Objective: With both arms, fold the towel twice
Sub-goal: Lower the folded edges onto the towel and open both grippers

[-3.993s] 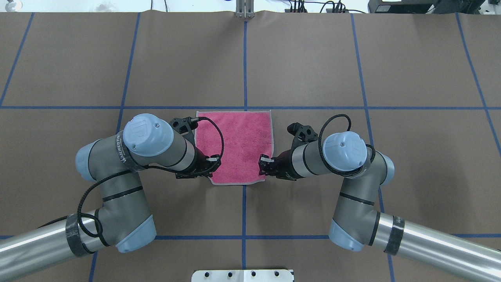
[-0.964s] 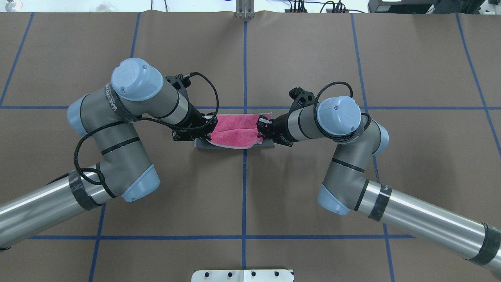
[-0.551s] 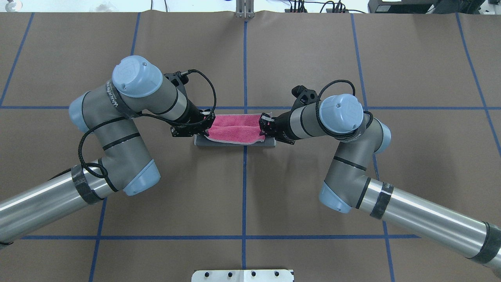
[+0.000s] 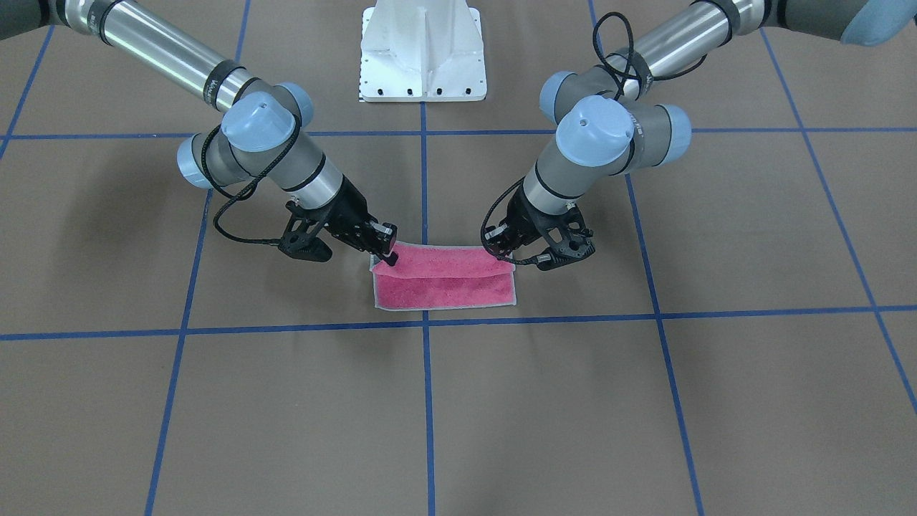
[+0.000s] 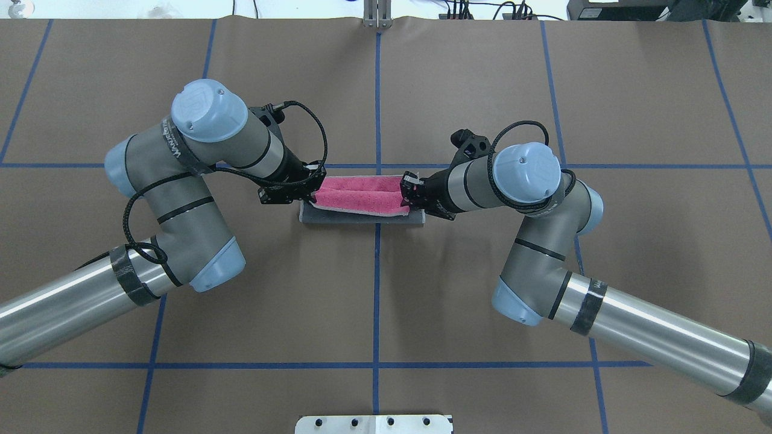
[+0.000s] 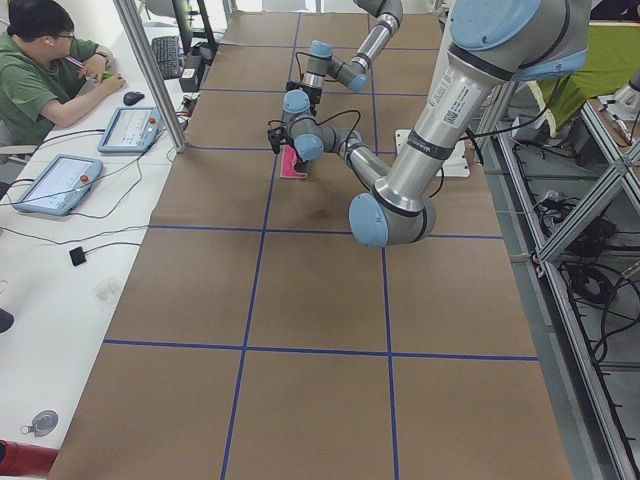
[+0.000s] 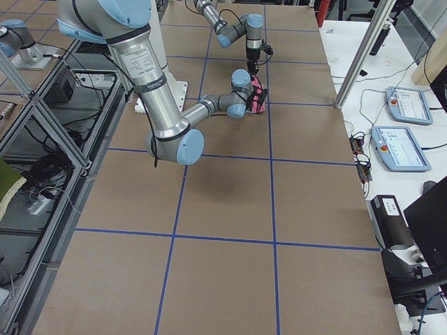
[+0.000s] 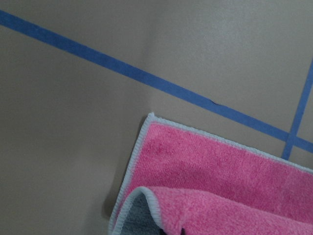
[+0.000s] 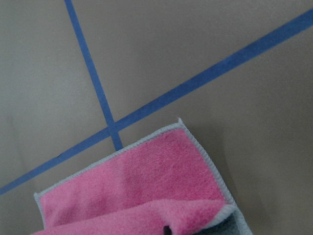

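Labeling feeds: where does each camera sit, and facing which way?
Front: across the table, facing robot; base, left arm, right arm.
Overhead: behind robot, looking down; arms from above.
Left side: table's left end; left arm near.
Right side: opposite end; right arm near.
Left wrist: down on towel corner; no arm.
Right wrist: other towel corner; no arm.
Shared: front, overhead show left gripper, right gripper pinching towel.

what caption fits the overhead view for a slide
Left claw and right claw fold the pink towel in half.
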`<state>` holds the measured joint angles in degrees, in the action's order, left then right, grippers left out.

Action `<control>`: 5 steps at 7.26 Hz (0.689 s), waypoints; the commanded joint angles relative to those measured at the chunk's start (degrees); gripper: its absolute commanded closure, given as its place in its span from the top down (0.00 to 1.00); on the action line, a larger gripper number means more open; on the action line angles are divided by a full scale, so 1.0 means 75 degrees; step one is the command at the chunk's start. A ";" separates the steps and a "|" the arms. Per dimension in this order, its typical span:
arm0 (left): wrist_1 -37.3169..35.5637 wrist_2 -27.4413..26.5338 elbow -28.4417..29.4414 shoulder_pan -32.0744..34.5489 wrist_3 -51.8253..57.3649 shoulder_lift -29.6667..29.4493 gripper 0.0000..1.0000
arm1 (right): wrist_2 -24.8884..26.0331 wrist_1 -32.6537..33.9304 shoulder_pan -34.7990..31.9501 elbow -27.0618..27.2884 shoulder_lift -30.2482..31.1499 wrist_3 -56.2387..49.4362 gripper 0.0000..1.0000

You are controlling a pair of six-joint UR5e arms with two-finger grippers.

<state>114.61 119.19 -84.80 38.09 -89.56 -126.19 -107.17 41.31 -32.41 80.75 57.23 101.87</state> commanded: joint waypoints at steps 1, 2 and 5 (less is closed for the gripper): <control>0.0012 -0.0001 0.0045 0.0008 0.0000 -0.0003 0.00 | 0.0086 0.0000 0.0009 -0.0032 -0.0037 0.0000 0.00; 0.0012 -0.0001 0.0079 0.0008 0.0000 -0.0003 0.00 | 0.0109 0.0000 0.0009 -0.0090 -0.0107 0.0000 0.00; 0.0012 -0.0001 0.0092 0.0008 0.0000 -0.0003 0.00 | 0.0191 0.0000 -0.0002 -0.0208 -0.0154 0.0000 0.00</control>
<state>114.70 119.18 -84.15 38.14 -89.56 -126.21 -105.88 41.31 -32.36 79.37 56.10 101.86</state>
